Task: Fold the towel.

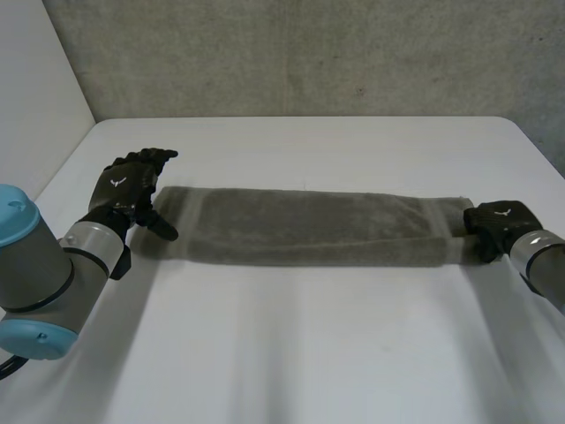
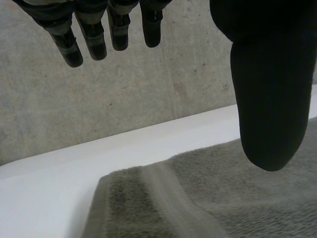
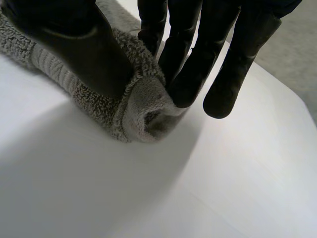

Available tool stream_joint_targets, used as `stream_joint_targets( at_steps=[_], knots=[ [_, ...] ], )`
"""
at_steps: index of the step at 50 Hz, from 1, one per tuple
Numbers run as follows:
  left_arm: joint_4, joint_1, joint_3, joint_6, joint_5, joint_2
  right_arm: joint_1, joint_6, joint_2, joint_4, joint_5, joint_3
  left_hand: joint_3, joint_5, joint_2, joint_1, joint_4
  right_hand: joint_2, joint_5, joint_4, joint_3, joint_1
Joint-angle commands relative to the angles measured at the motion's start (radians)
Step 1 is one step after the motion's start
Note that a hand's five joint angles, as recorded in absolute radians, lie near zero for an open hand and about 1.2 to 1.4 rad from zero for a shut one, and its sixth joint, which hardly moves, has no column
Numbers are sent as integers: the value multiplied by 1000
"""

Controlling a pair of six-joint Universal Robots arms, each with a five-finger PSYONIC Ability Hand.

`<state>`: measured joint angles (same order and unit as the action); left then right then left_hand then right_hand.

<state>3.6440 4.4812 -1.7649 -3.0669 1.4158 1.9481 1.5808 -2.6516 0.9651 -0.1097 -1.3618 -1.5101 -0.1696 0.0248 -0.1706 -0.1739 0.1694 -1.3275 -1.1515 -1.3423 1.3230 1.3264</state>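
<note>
Head view: towel (image 1: 309, 228), a narrow strip, mid-table (image 1: 309, 362), long axis running between the table's left and right edges. Left hand (image 1: 131, 190) at its left end, right hand (image 1: 496, 225) at its right end.
Left wrist view: left hand (image 2: 267, 99) open, fingers straight, holding nothing; towel (image 2: 198, 208) end beneath thumb.
Right wrist view: right hand (image 3: 89, 44) pinches towel (image 3: 143, 106) end between thumb and fingers.

Towel (image 1: 309, 227): lies left to right across the table (image 1: 309, 353).
Left hand (image 1: 132, 190): at its left end.
Right hand (image 1: 499, 225): on its right end.
</note>
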Motion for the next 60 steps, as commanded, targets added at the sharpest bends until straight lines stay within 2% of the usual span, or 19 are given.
stream_joint_targets(
  at_steps=[1,5,7,10,14,18,19,21,22,29,37,38,39,40,42,44,49,53,60],
  knots=[
    [-2,1,-1,0,0,-3,-53,34,6,11,-86,43,-15,-15,-14,-10,15,-69,-70,-54,73,70],
    [-2,1,-1,0,0,-6,-101,142,17,13,-161,62,-15,-15,-14,-10,15,-69,-70,-54,73,70],
    [-2,4,-1,0,2,-8,-168,275,62,5,-223,73,-15,-15,-14,-10,15,-69,-70,-54,73,70],
    [-2,9,-2,0,0,-11,-173,347,110,-5,-234,91,-15,-15,-14,-10,15,-69,-70,-54,73,70],
    [-2,10,-2,0,2,-14,-114,322,142,-15,-221,137,-15,-15,-14,-10,15,-69,-70,-54,73,70],
    [-2,9,-5,0,2,-14,100,276,169,-19,-211,220,-15,-15,-14,-10,15,-69,-70,-54,73,70],
    [-2,9,-5,0,2,-14,100,276,169,-19,-211,220,-15,-15,-14,-10,15,-69,-70,-54,73,70],
    [-2,9,-13,0,2,-15,273,283,135,-19,-198,281,-15,-15,-14,-10,15,-69,-70,-54,73,70],
    [-2,9,-13,0,2,-15,274,283,135,-19,-198,281,-15,-15,-14,-10,15,-69,-70,-54,73,70],
    [15,9,-28,-1,2,-15,612,292,-49,-22,-165,367,-15,-15,-14,-10,15,-69,-70,-54,73,70],
    [22,3,-30,-1,2,0,751,322,-210,-47,-142,393,-15,-15,-14,-10,15,-6,-7,9,10,7],
    [22,3,-30,-1,2,0,751,322,-210,-47,-141,393,-15,-15,-14,-10,15,-5,-7,10,10,6],
    [25,0,-30,-3,2,2,752,320,-221,-54,-140,390,-15,-15,-14,-10,15,361,360,376,-357,-360],
    [31,-5,-30,-3,2,3,752,320,-221,-54,-140,390,-15,-15,-14,-10,15,365,363,379,-360,-364],
    [39,-8,-28,-3,2,5,749,311,-215,-50,-143,370,-15,-15,-14,-10,15,1022,1021,1037,-1018,-1021],
    [47,-11,-28,-3,0,6,742,300,-192,-50,-152,358,-15,-15,-14,-10,15,1153,1151,1168,-1148,-1152],
    [64,-42,-13,-13,-1,12,677,157,-17,-65,-151,235,-17,-12,-17,-13,18,1153,1151,1168,-1148,-1152],
    [58,-92,28,-61,-1,23,501,-64,137,-64,-143,90,-26,-4,-25,-22,26,1153,1151,1168,-1148,-1152],
    [-15,-183,134,-127,11,92,352,-128,192,5,-74,-102,-35,5,-34,-31,35,1153,1151,1168,-1148,-1152]
  ],
)
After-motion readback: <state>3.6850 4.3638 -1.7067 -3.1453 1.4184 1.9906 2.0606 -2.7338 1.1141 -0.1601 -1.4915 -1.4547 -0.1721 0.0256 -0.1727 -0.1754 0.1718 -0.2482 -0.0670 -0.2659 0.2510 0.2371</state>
